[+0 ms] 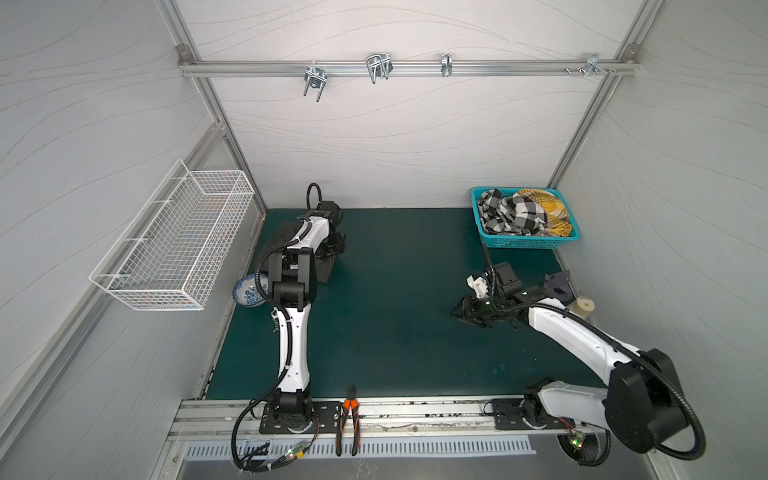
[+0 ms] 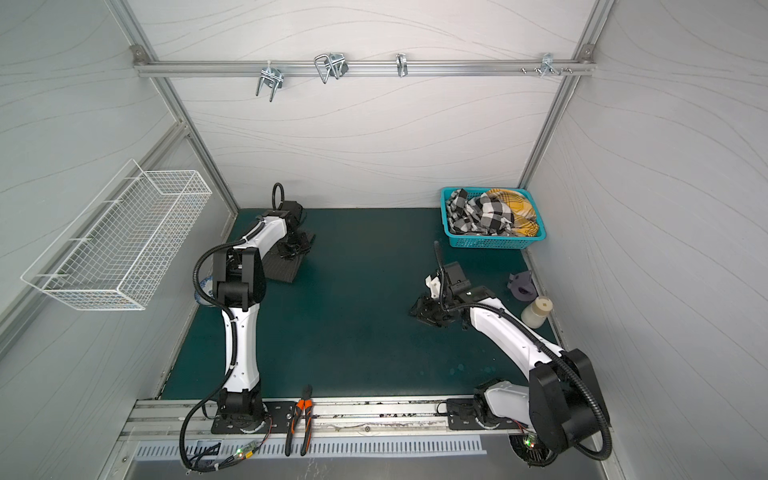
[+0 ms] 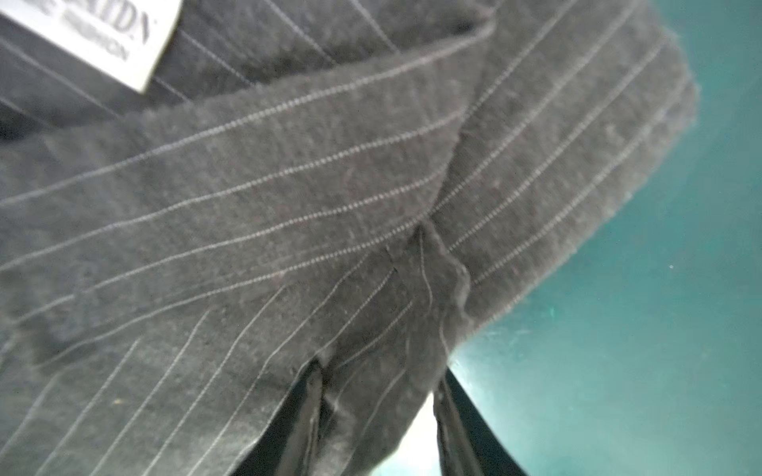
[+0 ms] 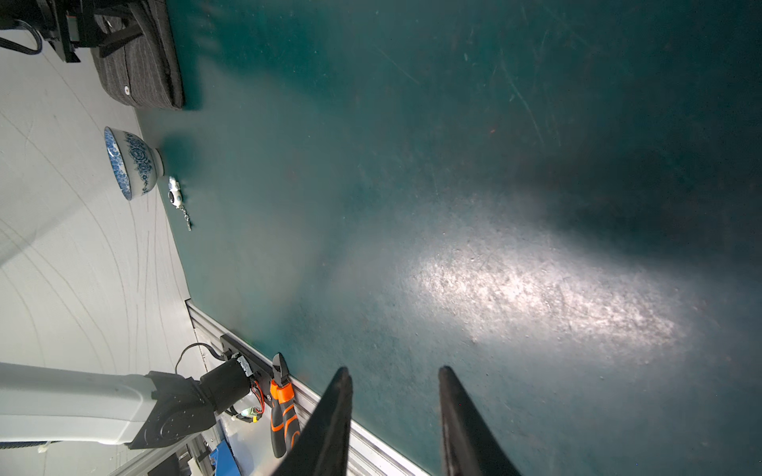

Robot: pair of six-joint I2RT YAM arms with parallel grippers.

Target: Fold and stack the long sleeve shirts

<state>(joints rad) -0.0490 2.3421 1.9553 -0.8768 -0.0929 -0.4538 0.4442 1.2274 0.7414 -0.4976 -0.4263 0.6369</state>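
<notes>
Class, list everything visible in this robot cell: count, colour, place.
shirt: one, charcoal pinstripe, folded, mat's far left
plastic basket: one, blue, far right corner
clothes: pile, checked black-white and yellow, in plastic basket
wire basket: one, white, left wall
bowl: one, blue-white, mat's left edge
keyring: one, white, beside bowl
pliers: one, orange-black, front edge
hooks: four, metal, high at back
block: one, purple, mat's right edge
jar: one, cream, beside block
mat: one, green
left gripper: open, over shirt
right gripper: open, empty, above mat
</notes>
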